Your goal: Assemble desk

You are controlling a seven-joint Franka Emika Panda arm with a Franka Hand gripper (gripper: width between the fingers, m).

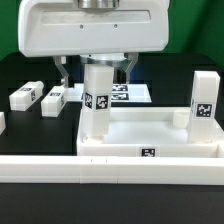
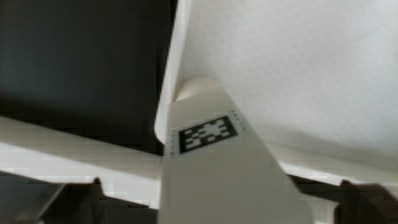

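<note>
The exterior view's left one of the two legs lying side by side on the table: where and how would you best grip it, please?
Probably across the two long sides of the leg, near mid-length, coming down from above: it lies flat on the table, and the neighbouring leg lies apart, leaving finger room.

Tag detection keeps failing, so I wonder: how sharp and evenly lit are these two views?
Exterior view: even light, mildly soft; the tag on the middle upright leg reads as a pattern, while the white desk top shows little edge contrast. Wrist view: the leg fills the lower middle of the frame, blurred, its tag soft-edged.
</note>
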